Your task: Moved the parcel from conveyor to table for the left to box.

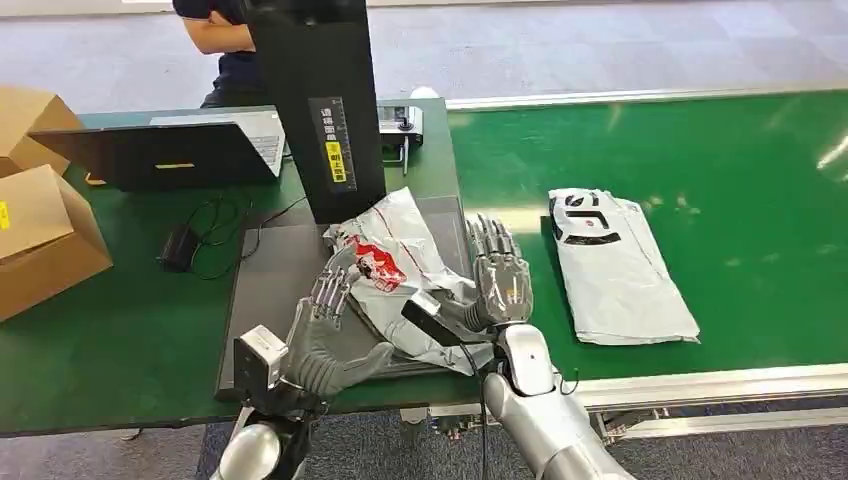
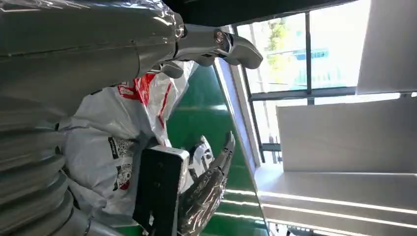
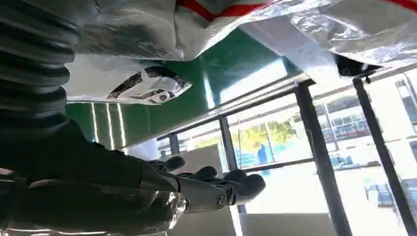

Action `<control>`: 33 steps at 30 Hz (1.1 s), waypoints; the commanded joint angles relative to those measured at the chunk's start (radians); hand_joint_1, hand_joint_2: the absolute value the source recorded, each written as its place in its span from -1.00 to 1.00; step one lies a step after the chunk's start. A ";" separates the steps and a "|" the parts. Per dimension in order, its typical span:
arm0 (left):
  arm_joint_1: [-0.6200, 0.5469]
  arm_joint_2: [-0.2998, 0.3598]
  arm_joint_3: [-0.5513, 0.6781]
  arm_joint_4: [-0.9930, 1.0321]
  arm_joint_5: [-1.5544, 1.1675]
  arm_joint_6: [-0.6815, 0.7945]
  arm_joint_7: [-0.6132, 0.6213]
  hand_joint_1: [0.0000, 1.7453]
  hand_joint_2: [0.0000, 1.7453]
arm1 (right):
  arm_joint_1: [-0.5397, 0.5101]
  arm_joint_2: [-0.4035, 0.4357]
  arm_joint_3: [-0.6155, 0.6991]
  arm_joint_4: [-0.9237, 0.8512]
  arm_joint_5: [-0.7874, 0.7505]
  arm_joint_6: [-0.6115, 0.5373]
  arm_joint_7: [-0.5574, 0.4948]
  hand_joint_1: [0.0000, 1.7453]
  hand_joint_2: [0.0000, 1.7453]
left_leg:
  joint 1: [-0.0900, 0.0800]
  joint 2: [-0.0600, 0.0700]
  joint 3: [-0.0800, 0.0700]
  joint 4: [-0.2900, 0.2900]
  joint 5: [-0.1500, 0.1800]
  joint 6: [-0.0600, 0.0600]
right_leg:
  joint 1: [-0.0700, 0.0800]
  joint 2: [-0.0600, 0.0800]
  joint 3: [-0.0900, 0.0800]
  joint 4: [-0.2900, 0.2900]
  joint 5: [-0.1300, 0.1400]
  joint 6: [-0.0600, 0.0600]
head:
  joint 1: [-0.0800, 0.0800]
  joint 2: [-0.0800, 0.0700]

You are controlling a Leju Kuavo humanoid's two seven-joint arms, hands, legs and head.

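The parcel (image 1: pixel 405 270), a crumpled white poly bag with red print, lies on the dark flat platform (image 1: pixel 270 300) at the table's near edge, just left of the seam where the table meets the green conveyor (image 1: pixel 700 170). Its long axis runs on a slant, from the far end at the foot of the tall black upright (image 1: pixel 320 110) down toward the robot's right. Both hands flank it: the left hand (image 1: pixel 335 330) sits on the bag's left side with fingers spread and laid against the plastic, and the right hand (image 1: pixel 500 275) stands on the bag's right side, fingers straight up and apart, its palm seemingly against the bag. Neither looks closed around it; from the left wrist view the bag bulges between the two hands, so I'd say it is pressed or steadied between them rather than gripped, though I can't tell how firmly. The left hand is the one on the table side, toward the cardboard boxes (image 1: pixel 40 220) at the far left, so the bag's next trip would run leftward, away from the belt. A second white parcel (image 1: pixel 615 265) waits flat on the conveyor, well apart to the right.
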 commanded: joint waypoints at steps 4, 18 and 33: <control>-0.037 -0.003 -0.025 0.065 -0.001 0.001 0.004 -1.00 1.00 | 0.027 0.004 -0.133 -0.095 -0.018 0.006 -0.081 -1.00 -1.00 | 0.000 -0.003 -0.003 -0.001 0.002 0.000 | 0.000 -0.002 -0.002 -0.001 0.001 -0.001 | 0.000 0.000; 0.005 -0.022 0.008 0.061 -0.021 0.015 -0.020 -1.00 1.00 | -0.100 0.102 -0.338 0.150 -0.679 0.141 -0.515 -1.00 -1.00 | 0.000 0.003 -0.003 -0.002 0.002 0.000 | 0.000 0.003 -0.003 0.000 0.002 -0.001 | 0.000 0.000; 0.111 0.017 0.077 -0.007 -0.027 0.112 -0.059 -1.00 1.00 | 0.177 -0.139 -0.031 -0.426 -1.308 0.626 -0.207 -1.00 1.00 | 0.000 -0.004 -0.004 -0.002 0.002 0.000 | 0.000 -0.003 -0.003 -0.002 0.001 -0.001 | 0.000 0.000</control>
